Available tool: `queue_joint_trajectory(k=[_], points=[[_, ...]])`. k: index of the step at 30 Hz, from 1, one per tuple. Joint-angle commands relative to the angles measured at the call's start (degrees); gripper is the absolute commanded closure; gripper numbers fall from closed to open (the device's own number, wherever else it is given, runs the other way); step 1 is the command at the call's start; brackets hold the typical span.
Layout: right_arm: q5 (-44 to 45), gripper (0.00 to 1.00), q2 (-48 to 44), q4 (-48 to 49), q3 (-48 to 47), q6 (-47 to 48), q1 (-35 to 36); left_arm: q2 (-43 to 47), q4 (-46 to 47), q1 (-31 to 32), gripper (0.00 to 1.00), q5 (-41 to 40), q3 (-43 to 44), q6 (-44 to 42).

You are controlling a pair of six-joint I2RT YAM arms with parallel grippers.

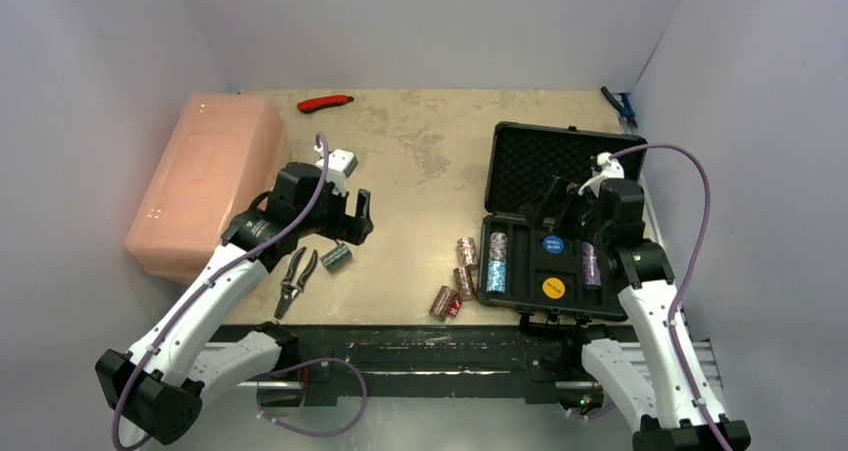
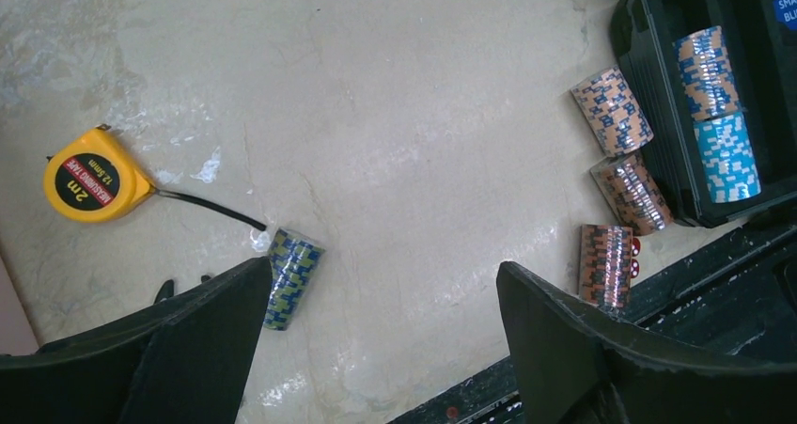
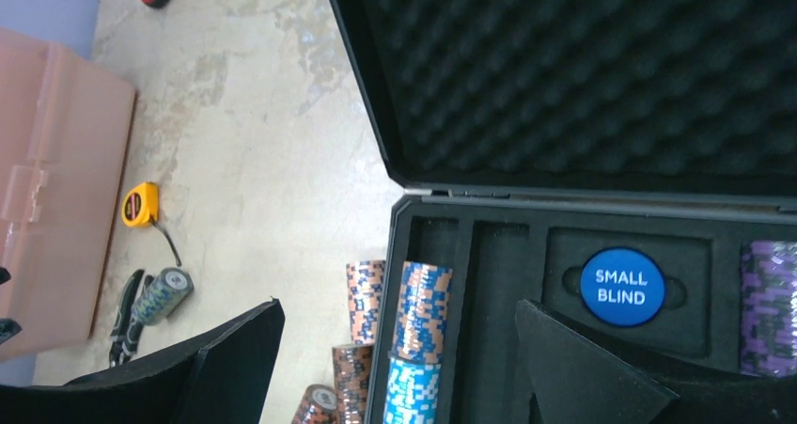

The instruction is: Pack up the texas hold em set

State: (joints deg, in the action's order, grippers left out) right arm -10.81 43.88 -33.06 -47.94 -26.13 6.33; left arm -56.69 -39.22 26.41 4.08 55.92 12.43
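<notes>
Left pincer [image 2: 383,288] is spread and empty, centre-left up top. Right pincer [image 3: 399,316] is spread too, above the open black foam-lined case [image 1: 545,161] on the right.

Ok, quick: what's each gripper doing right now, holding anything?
Left gripper: open, holding nothing, with a greenish chip stack beside one finger.
Right gripper: open, holding nothing, over the open black case.
</notes>
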Motion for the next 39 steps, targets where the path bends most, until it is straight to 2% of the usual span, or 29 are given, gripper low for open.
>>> queue_joint_trajectory(k=[1,11,26,39], points=[[-2.9,0.01,0.44,-1.18,1.68,-1.58,-0.09,0.31,-0.22,2.87,0.11,-0.93,1.66,-1.56],[-2.51,0.01,-0.6,-3.21,2.84,-3.09,-0.14,1.05,-0.39,9.21,0.11,-3.25,0.88,-0.91],[-3.94,0.01,-3.04,-4.95,4.12,-3.66,-0.14,-0.98,0.94,22.53,0.11,-6.7,-2.79,7.26],[-3.98,0.01,-2.95,-4.29,4.26,-3.66,-0.09,-9.27,6.15,33.04,0.11,-12.14,-3.87,15.31]])
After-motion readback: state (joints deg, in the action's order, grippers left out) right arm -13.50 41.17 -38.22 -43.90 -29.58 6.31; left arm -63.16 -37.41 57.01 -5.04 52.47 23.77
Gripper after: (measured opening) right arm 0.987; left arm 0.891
